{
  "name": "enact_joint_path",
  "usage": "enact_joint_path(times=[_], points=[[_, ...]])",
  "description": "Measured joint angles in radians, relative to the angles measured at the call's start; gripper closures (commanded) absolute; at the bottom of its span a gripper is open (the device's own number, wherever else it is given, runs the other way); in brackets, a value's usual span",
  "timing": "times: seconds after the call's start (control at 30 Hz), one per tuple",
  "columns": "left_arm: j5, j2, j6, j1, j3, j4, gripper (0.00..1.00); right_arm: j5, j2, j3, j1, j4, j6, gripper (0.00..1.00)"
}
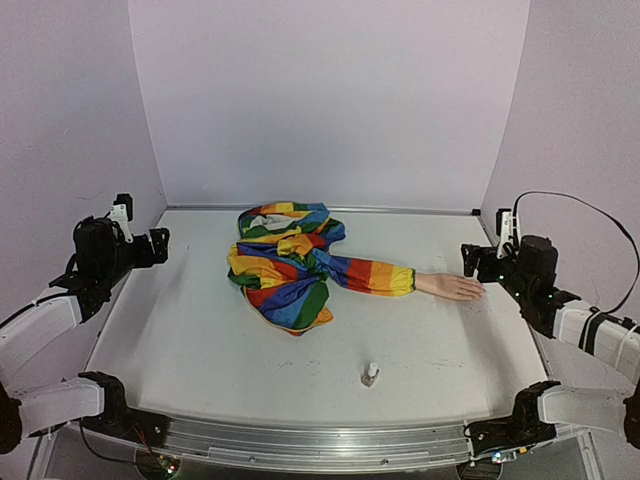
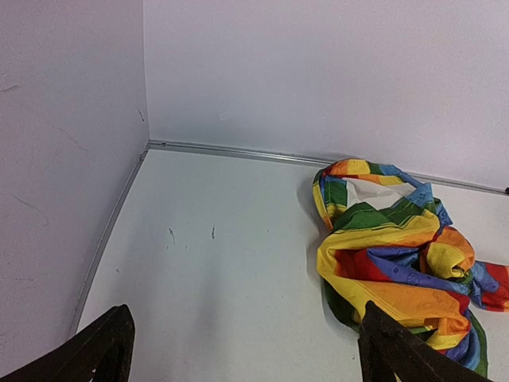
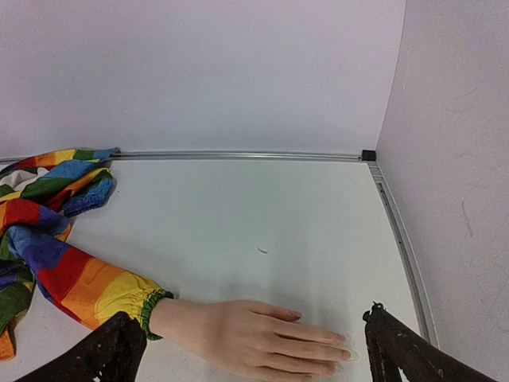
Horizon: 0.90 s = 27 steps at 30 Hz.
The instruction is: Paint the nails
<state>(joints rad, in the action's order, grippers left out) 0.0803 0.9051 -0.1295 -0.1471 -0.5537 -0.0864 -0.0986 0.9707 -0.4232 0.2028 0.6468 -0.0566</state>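
1. While the left gripper (image 1: 158, 245) stands wide apart and empty, the right gripper (image 1: 472, 262) does likewise.
2. The nails (image 3: 343, 341) tip the mannequin hand (image 3: 246, 334) lying flat on the table (image 1: 200, 340), near the right gripper.

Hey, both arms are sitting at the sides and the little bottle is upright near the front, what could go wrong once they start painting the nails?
The small bottle stands upright and narrow near the front edge; a clumsy pinch could topple it. The mannequin hand looks unfixed, tethered only to the crumpled rainbow sleeve, so brush pressure might slide it. The nails are tiny; polish could easily smear onto the skin.
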Motion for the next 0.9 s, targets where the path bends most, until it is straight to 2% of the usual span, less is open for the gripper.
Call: enact_joint_path(times=[0.27,0.53,0.73,0.9], points=[[-0.018,0.005,-0.06,0.006,-0.003,0.06,0.01,-0.03,0.006,-0.063,0.0,-0.135,-0.066,0.02],[-0.163,0.033,-0.136,0.005,-0.016,0.115,0.01,0.041,0.018,-0.201,0.011,-0.359,-0.14,0.02],[-0.263,0.074,-0.171,-0.085,-0.029,0.163,0.01,0.095,0.072,-0.346,0.132,-0.566,-0.204,0.02],[-0.321,0.137,-0.207,-0.167,-0.052,0.182,0.01,0.129,0.155,-0.438,0.304,-0.702,-0.264,0.02]])
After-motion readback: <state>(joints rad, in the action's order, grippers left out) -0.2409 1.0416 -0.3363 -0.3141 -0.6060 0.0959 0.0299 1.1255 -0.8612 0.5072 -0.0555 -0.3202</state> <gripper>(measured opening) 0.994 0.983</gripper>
